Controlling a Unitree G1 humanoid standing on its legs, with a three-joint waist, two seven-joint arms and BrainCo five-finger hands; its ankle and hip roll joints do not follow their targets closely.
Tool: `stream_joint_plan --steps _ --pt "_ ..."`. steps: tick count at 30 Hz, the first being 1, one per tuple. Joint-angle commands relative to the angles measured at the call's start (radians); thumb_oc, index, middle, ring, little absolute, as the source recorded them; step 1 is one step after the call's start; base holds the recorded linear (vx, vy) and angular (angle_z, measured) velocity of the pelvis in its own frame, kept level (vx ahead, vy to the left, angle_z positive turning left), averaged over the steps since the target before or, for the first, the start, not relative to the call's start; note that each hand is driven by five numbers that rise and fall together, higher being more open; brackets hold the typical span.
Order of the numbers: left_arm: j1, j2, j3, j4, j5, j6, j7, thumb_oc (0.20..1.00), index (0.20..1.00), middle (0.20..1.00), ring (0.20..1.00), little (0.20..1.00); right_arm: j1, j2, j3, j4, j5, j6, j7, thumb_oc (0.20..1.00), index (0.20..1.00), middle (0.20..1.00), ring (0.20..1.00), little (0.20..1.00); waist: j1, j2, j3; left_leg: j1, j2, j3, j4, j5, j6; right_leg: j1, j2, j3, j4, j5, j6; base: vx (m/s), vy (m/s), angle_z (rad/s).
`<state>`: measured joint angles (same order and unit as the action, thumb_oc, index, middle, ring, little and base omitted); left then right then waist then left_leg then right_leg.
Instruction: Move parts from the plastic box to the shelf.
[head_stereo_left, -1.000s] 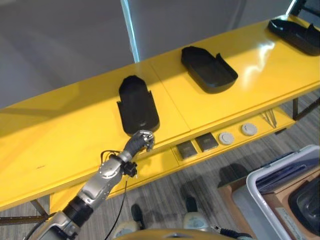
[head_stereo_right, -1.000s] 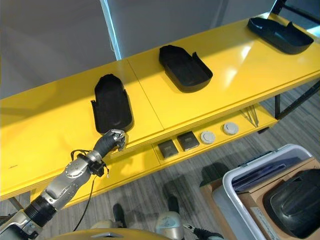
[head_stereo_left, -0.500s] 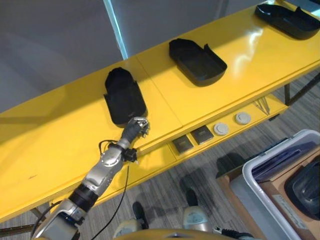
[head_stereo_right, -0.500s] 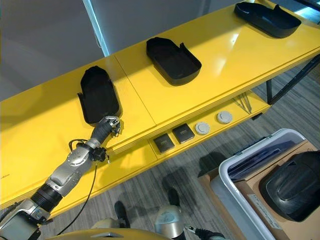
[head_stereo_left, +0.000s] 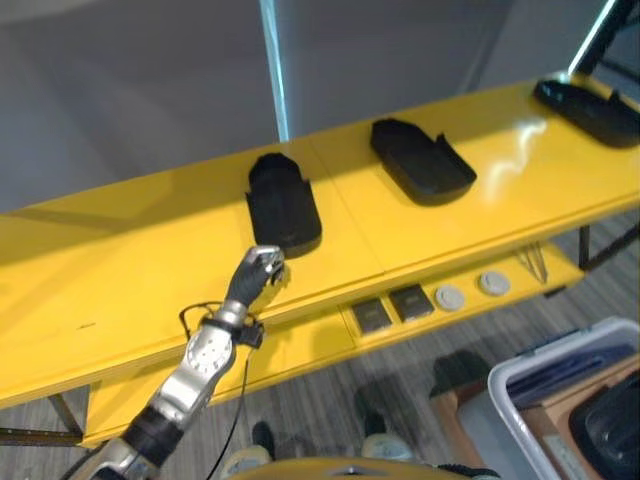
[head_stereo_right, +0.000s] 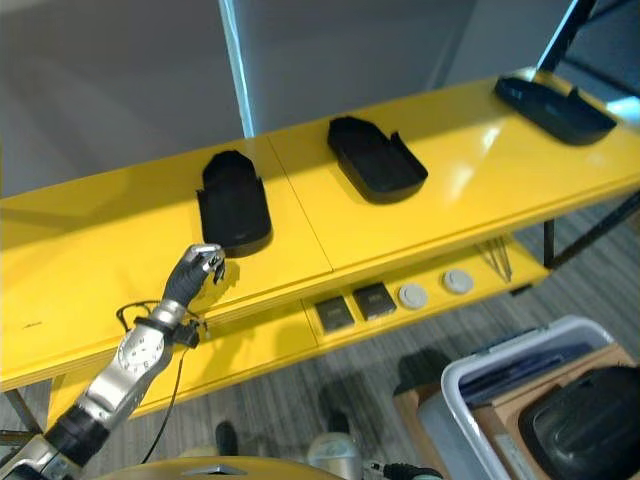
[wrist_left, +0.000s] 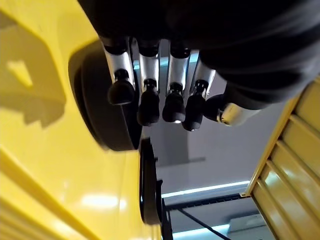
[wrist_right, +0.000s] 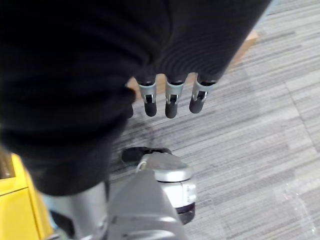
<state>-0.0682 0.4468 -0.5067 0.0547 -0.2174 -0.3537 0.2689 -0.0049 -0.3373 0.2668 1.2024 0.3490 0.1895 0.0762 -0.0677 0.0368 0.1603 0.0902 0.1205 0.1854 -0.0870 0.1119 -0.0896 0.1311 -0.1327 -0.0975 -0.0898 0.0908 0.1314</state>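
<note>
**Three black parts on the yellow shelf, our left hand just short of the nearest one**

So the nearest black part (head_stereo_left: 284, 206) is sitting flat on top of the yellow shelf (head_stereo_left: 120, 260), rounded end pointing toward us. Our left hand (head_stereo_left: 257, 273) is over the shelf top just in front of it, close but not touching as far as we can see. In the left wrist view the fingers (wrist_left: 146, 95) hang in a relaxed row, loosely bent, with nothing in them, and the same part's dark rim shows right past the tips.

Further along the shelf to our right there's a second black part (head_stereo_left: 421, 160), lying at an angle, and a third black part (head_stereo_left: 585, 101) way out at the far right end.

On the lower ledge under the shelf top we've got two dark square pieces (head_stereo_left: 391, 307) side by side and two grey round discs (head_stereo_left: 472, 290) next to them.

Down at the lower right is the plastic box (head_stereo_right: 470, 383), with a big black part (head_stereo_right: 588, 420) inside it.

Our right hand (wrist_right: 170, 97) hangs over the grey striped floor (wrist_right: 260, 120), fingers loose and empty.
</note>
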Motion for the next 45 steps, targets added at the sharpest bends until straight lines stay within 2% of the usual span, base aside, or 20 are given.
stream_joint_plan --steps 1,2,5,9,11,16,18,19,20,22,23,25,30,31,33,35,36,40,42,45 --pt "-0.044 0.045 0.02 0.01 0.137 -0.095 0.203 0.909 0.909 0.909 0.909 0.909 -0.054 0.039 0.009 0.064 0.038 0.012 0.014 1.0 1.0 1.0 1.0 1.0 0.043 -0.003 0.014 0.059 -0.036 0.004 0.0 -0.195 0.044 0.045 0.021 -0.067 0.002 -0.133 -0.041 -0.1 -0.043 0.41" --pt "-0.041 0.047 0.022 0.012 0.146 -0.093 0.211 1.0 1.0 1.0 1.0 1.0 -0.056 0.039 0.011 0.065 0.038 0.013 0.015 1.0 1.0 1.0 1.0 1.0 0.046 -0.004 0.014 0.06 -0.035 0.002 0.0 -0.195 0.044 0.046 0.021 -0.069 0.002 -0.133 -0.041 -0.11 -0.053 0.36" --pt "0.021 0.063 0.04 0.096 0.197 -0.051 0.287 1.0 1.0 1.0 1.0 1.0 -0.082 0.041 0.023 0.084 0.07 0.017 0.015 1.0 1.0 1.0 1.0 1.0 0.088 -0.007 0.007 0.058 -0.033 -0.02 0.0 -0.192 0.036 0.051 0.024 -0.095 0.002 -0.135 -0.042 -0.12 -0.057 0.18" --pt "0.099 0.039 0.054 0.282 0.205 -0.039 0.372 1.0 1.0 1.0 1.0 1.0 -0.104 0.038 0.023 0.095 0.102 0.023 0.013 1.0 1.0 1.0 1.0 1.0 0.119 -0.01 0.004 0.05 -0.031 -0.041 0.0 -0.179 0.027 0.054 0.028 -0.117 0.002 -0.14 -0.05 -0.1 -0.034 0.37" --pt "0.138 0.005 0.065 0.414 0.25 -0.084 0.417 1.0 1.0 1.0 1.0 1.0 -0.111 0.034 0.021 0.1 0.119 0.033 0.007 1.0 1.0 1.0 1.0 1.0 0.133 -0.011 0.009 0.042 -0.028 -0.053 0.0 -0.17 0.02 0.054 0.032 -0.128 0.002 -0.142 -0.054 -0.12 -0.04 0.23" --pt "0.185 -0.074 0.099 0.584 0.25 -0.081 0.449 1.0 1.0 1.0 1.0 1.0 -0.113 0.034 0.012 0.116 0.148 0.041 -0.002 1.0 1.0 1.0 1.0 1.0 0.144 -0.015 0.013 0.037 -0.021 -0.061 0.006 -0.162 0.01 0.049 0.038 -0.133 0.002 -0.142 -0.06 -0.05 -0.015 0.05" --pt "0.211 -0.128 0.134 0.702 0.253 -0.093 0.455 1.0 1.0 1.0 1.0 1.0 -0.118 0.03 0.004 0.122 0.164 0.045 -0.014 1.0 1.0 1.0 1.0 1.0 0.151 -0.025 0.022 0.025 -0.03 -0.099 0.051 -0.176 0.009 0.041 0.041 -0.108 0.006 -0.14 -0.067 -0.03 0.045 -0.01" --pt "0.221 -0.152 0.155 0.774 0.266 -0.136 0.466 1.0 1.0 1.0 1.0 1.0 -0.123 0.028 0.012 0.125 0.154 0.043 -0.011 1.0 1.0 1.0 1.0 1.0 0.156 -0.033 0.026 0.0 -0.052 -0.16 0.094 -0.195 0.017 0.027 0.04 -0.071 0.012 -0.136 -0.067 -0.02 0.075 -0.38" --pt "0.224 -0.16 0.161 0.792 0.264 -0.138 0.46 1.0 1.0 1.0 1.0 1.0 -0.124 0.028 0.017 0.126 0.154 0.043 -0.013 1.0 1.0 1.0 1.0 1.0 0.159 -0.037 0.028 -0.01 -0.064 -0.193 0.107 -0.202 0.022 0.021 0.04 -0.051 0.014 -0.134 -0.066 0.0 0.076 -0.54" --pt "0.233 -0.174 0.197 0.825 0.272 -0.16 0.457 1.0 1.0 1.0 1.0 1.0 -0.125 0.037 0.038 0.121 0.133 0.035 -0.012 1.0 1.0 1.0 1.0 1.0 0.169 -0.054 0.04 -0.035 -0.121 -0.329 0.14 -0.231 0.058 -0.004 0.048 0.056 0.027 -0.122 -0.053 0.03 0.057 -0.63" --pt "0.232 -0.175 0.202 0.827 0.274 -0.163 0.447 1.0 1.0 1.0 1.0 1.0 -0.125 0.038 0.04 0.119 0.137 0.035 -0.015 1.0 1.0 1.0 1.0 1.0 0.171 -0.057 0.043 -0.034 -0.127 -0.336 0.143 -0.236 0.063 -0.006 0.05 0.073 0.029 -0.121 -0.051 -0.02 0.134 -1.17" --pt "0.176 -0.157 0.176 0.809 0.398 -0.17 0.389 1.0 1.0 1.0 1.0 1.0 -0.1 0.046 0.011 0.098 0.207 0.008 -0.035 1.0 1.0 1.0 1.0 1.0 0.117 -0.074 0.063 -0.027 -0.153 -0.3 0.13 -0.254 0.101 -0.076 0.057 0.156 0.059 -0.082 -0.022 -0.07 0.233 -2.08" --pt "0.121 -0.107 0.093 0.73 0.42 -0.185 0.464 1.0 1.0 1.0 1.0 1.0 -0.057 0.05 -0.024 0.059 0.158 -0.002 -0.021 1.0 1.0 1.0 1.0 1.0 0.061 -0.072 0.093 -0.01 -0.176 -0.24 0.106 -0.278 0.13 -0.156 0.034 0.167 0.069 -0.03 0.012 -0.08 0.186 -0.8" --pt "0.118 -0.102 0.091 0.722 0.423 -0.182 0.475 1.0 1.0 1.0 1.0 1.0 -0.05 0.052 -0.026 0.06 0.149 -0.002 -0.025 1.0 1.0 1.0 1.0 1.0 0.058 -0.07 0.097 0.0 -0.174 -0.227 0.101 -0.286 0.132 -0.155 0.029 0.15 0.07 -0.03 0.017 -0.15 0.128 -1.42" --pt "0.1 -0.076 0.108 0.688 0.409 -0.179 0.539 1.0 1.0 1.0 1.0 1.0 -0.028 0.065 -0.028 0.055 0.07 -0.004 -0.012 1.0 1.0 1.0 1.0 1.0 0.062 -0.074 0.112 0.014 -0.156 -0.112 0.083 -0.277 0.127 -0.183 -0.023 0.013 0.087 -0.001 0.046 -0.21 0.059 -1.11" --pt "0.094 -0.058 0.121 0.666 0.405 -0.185 0.56 1.0 1.0 1.0 1.0 1.0 -0.023 0.073 -0.029 0.059 0.057 -0.013 -0.012 1.0 1.0 1.0 1.0 1.0 0.075 -0.075 0.114 0.023 -0.136 -0.038 0.077 -0.271 0.121 -0.19 -0.058 -0.073 0.119 0.004 0.058 -0.18 -0.006 -0.65" --pt "0.087 -0.043 0.128 0.637 0.412 -0.189 0.564 1.0 1.0 1.0 1.0 1.0 -0.02 0.076 -0.032 0.059 0.079 -0.011 -0.006 1.0 1.0 1.0 1.0 1.0 0.08 -0.067 0.116 0.026 -0.12 0.013 0.068 -0.264 0.125 -0.178 -0.069 -0.11 0.156 -0.019 0.054 -0.23 -0.018 -1.69" --pt "0.043 -0.007 0.122 0.565 0.394 -0.18 0.575 1.0 1.0 1.0 1.0 1.0 -0.02 0.075 -0.053 0.063 0.148 -0.023 -0.015 1.0 1.0 1.0 1.0 1.0 0.081 -0.037 0.113 -0.02 -0.076 0.112 0.085 -0.238 0.139 -0.148 -0.074 -0.153 0.254 -0.113 0.0 -0.22 -0.016 -1.44" --pt "0.012 -0.004 0.133 0.547 0.365 -0.158 0.588 1.0 1.0 1.0 1.0 1.0 -0.022 0.078 -0.058 0.063 0.119 -0.032 -0.022 1.0 1.0 1.0 1.0 1.0 0.089 -0.033 0.108 -0.029 -0.061 0.171 0.084 -0.244 0.121 -0.102 -0.102 -0.211 0.22 -0.135 0.006 -0.1 -0.051 -1.1" --pt "0.003 -0.018 0.167 0.546 0.371 -0.126 0.601 1.0 1.0 1.0 1.0 1.0 -0.017 0.074 -0.064 0.062 0.106 -0.04 -0.023 1.0 1.0 1.0 1.0 1.0 0.11 -0.038 0.091 -0.033 -0.035 0.263 0.067 -0.209 0.086 -0.043 -0.118 -0.314 0.09 -0.095 0.029 -0.07 -0.144 -1.41"
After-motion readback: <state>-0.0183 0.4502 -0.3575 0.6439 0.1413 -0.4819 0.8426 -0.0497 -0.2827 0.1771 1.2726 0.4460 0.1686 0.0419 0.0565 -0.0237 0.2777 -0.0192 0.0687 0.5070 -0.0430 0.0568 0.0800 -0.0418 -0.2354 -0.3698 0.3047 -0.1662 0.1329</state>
